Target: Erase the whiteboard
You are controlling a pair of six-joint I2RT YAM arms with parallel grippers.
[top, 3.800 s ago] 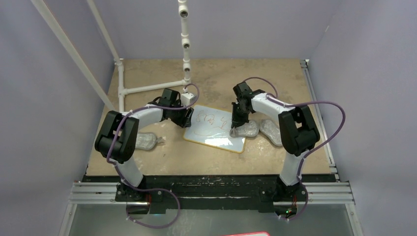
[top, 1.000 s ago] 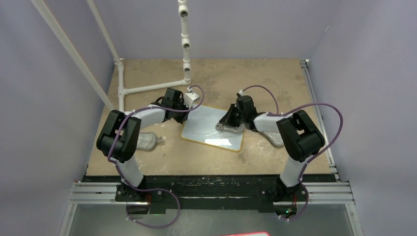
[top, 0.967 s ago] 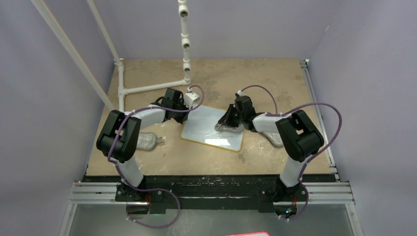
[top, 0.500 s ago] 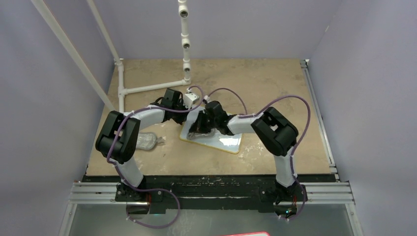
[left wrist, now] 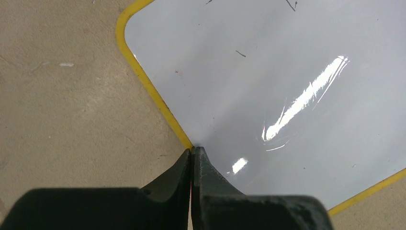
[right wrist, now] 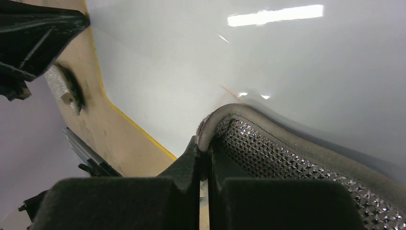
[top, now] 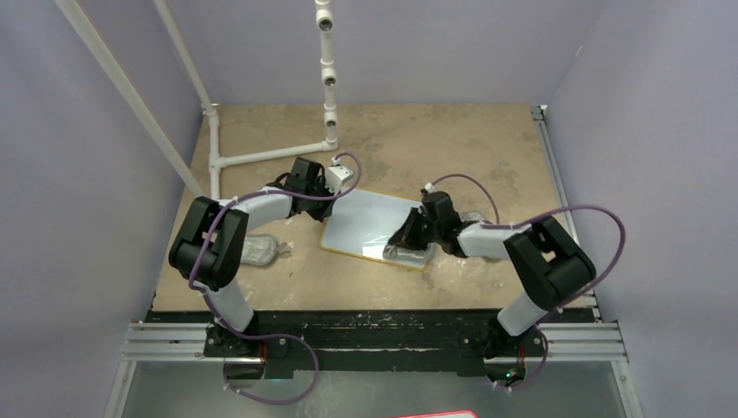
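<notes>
Two robot arms work over a small white rectangular whiteboard [top: 370,222] with rounded corners and a thin yellow rim, lying flat on the tan table [top: 287,279] about midway between them. The right gripper [right wrist: 205,143] is clamped on the edge of a grey oval cloth pad [right wrist: 287,158], which is pressed to the board near its near-right corner. The left gripper [left wrist: 192,151], its two black fingers closed tight together, rests its tips on the yellow rim at the board's left edge, apparently pinning it down. The board looks almost clean: a faint reddish streak [right wrist: 230,93] shows just ahead of the pad, and a few small dark specks [left wrist: 239,53] lie toward the far side. The hazards from here seem plain. Only the pad's lip is pinched, so drag across the glossy surface could pull it from the fingers. The left tips sit on a narrow rim and could slide off, letting the board skid or turn under the wiping force. A stroke that runs past the near edge could snag the pad on the rim.
</notes>
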